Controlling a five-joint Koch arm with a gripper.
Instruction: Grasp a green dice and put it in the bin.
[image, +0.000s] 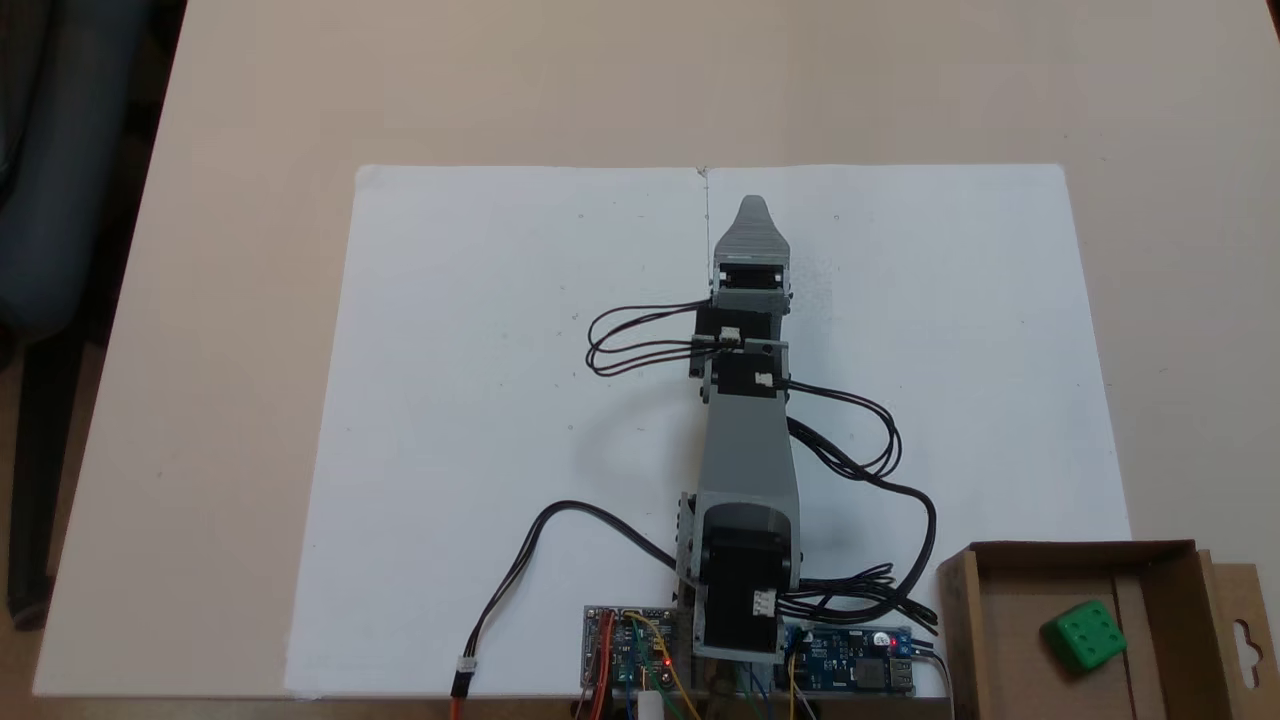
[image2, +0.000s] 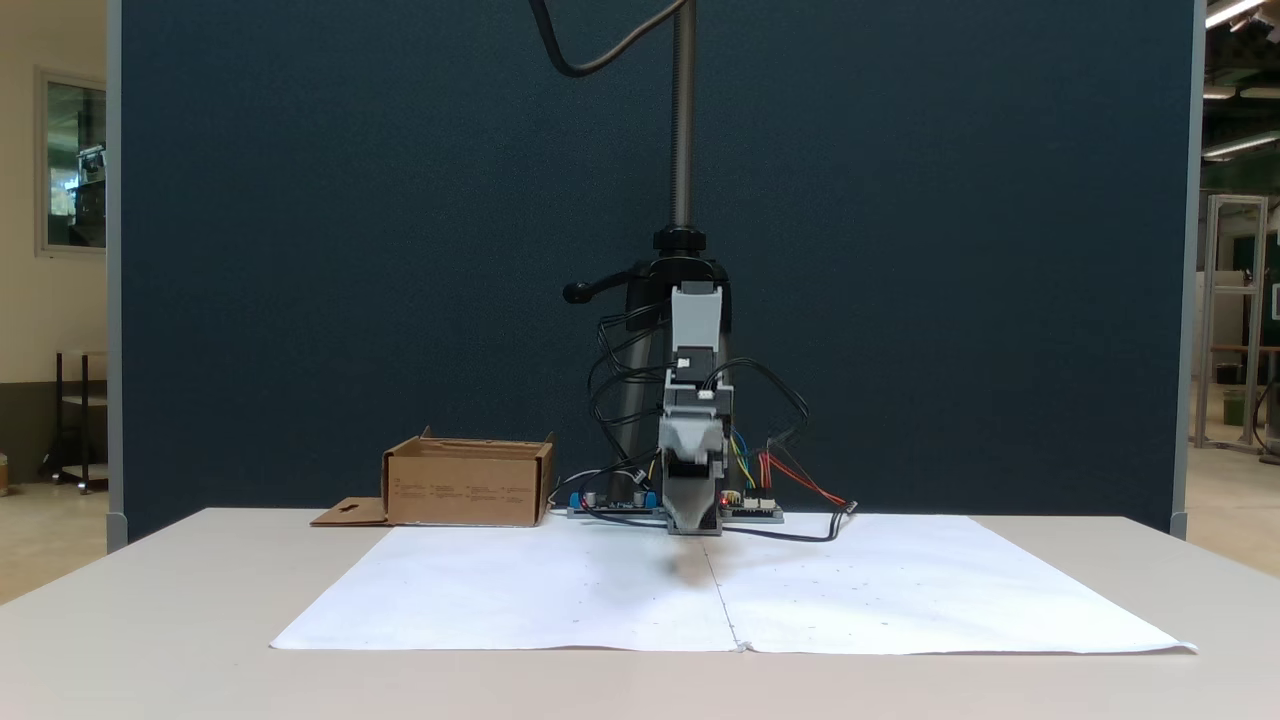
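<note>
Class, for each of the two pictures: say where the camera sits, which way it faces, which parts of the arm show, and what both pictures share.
A fixed view: high above, looking down; whole arm, gripper pointing away from its base; green dice inside the bin.
A fixed view: low at the table's far edge, facing the arm head-on; gripper near the white paper.
Shared: arm, paper, bin.

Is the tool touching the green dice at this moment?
Apart. In a fixed view the green dice lies inside the bin, while the tool is far away over the white paper.
</note>
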